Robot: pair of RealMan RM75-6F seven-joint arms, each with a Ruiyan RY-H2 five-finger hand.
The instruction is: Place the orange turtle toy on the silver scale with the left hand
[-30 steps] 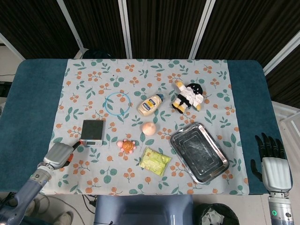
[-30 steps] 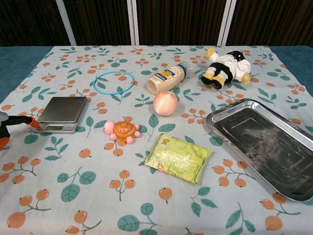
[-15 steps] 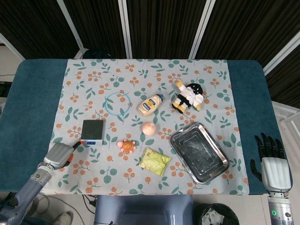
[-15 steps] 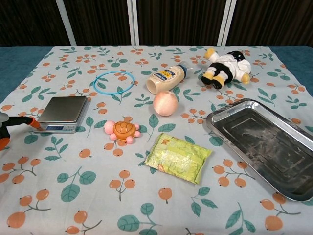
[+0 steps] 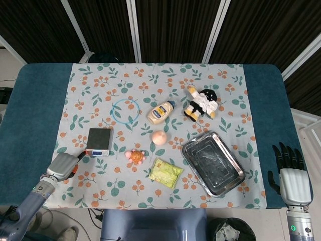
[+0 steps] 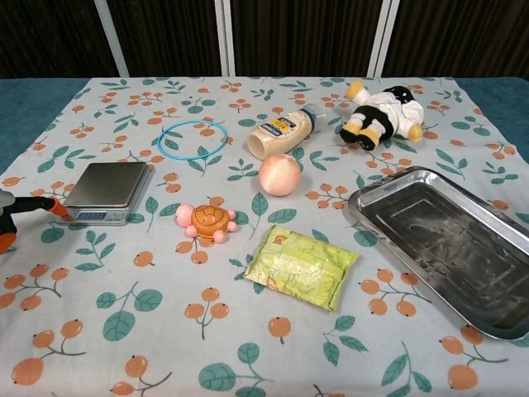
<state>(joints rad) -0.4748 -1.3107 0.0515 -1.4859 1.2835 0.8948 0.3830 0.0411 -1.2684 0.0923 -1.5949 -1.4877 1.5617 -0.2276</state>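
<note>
Turtle (image 6: 207,222) lies on desk (image 6: 165,331), just right of scale (image 6: 107,188); not yet grasped. Left hand (image 5: 64,165) at near left edge, fingers partly open. Scale to be cleared on approach; shell to be gripped from above. Right hand (image 5: 291,173) idle, fingers spread.

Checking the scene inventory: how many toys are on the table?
2: the turtle sits right of the scale; the plush doll lies at the far right. None look hidden.

A teal tabletop (image 5: 35,120) carries a leaf-and-berry patterned cloth (image 5: 90,95). Along the far side hang dark curtains (image 5: 170,30) split by white slanted posts (image 5: 133,30).
</note>
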